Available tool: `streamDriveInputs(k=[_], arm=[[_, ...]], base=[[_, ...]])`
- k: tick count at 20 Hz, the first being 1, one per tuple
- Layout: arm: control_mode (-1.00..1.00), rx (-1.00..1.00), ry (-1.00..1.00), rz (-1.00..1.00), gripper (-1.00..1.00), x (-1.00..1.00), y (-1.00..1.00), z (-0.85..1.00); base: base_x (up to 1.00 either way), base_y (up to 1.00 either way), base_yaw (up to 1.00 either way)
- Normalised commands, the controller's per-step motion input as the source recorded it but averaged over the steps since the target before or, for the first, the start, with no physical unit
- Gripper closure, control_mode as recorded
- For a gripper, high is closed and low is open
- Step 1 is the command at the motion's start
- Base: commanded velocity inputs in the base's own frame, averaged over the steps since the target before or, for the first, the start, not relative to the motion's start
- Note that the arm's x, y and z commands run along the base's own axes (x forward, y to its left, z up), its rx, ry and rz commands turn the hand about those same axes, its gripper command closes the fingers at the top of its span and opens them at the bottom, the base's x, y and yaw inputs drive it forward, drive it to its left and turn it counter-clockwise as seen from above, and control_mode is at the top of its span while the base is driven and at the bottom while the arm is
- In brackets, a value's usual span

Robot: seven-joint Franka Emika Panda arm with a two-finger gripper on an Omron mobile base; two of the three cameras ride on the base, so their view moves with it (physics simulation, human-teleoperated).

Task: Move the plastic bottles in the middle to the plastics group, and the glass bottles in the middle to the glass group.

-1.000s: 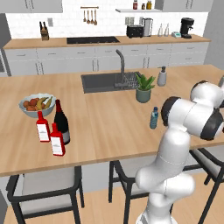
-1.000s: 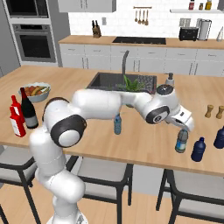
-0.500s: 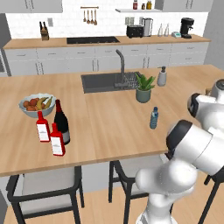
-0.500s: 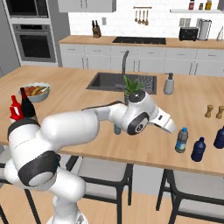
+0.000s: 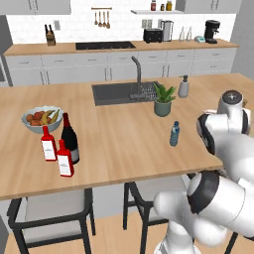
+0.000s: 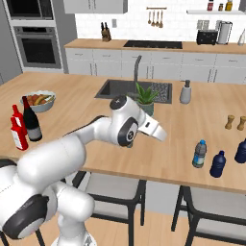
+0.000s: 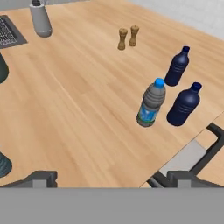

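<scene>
On the wooden island [image 5: 124,144], the gripper [image 7: 109,178], fingers spread and empty, is hovering between a placed water bottle [image 7: 151,103] right and another [image 5: 174,134] mid-counter, which needs a level, centred grasp.

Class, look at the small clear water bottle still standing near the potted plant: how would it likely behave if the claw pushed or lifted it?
The water bottle stands upright, tall on a narrow base, so a push high up would probably tip it. Its round body would then likely roll across the counter. Its clear, thin-looking plastic suggests it is light and may flex under a hard squeeze.
</scene>
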Motion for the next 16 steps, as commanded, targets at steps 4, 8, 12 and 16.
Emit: streamDriveInputs(k=[4,8,12,16], arm=[[-1.00,0.08,0.00,0.07,-1.00,0.00,0.65,0.22],[-1.00,0.21,0.00,0.18,-1.00,0.01,0.47,0.01],[-1.00,0.27,0.00,0.21,-1.00,0.27,0.25,0.00],[-1.00,0.20,0.00,0.18,-1.00,0.58,0.22,0.00]], base=[[0.00,0.00,0.00],[0.00,0.00,0.00],[0.00,0.00,0.00],[0.00,0.00,0.00]])
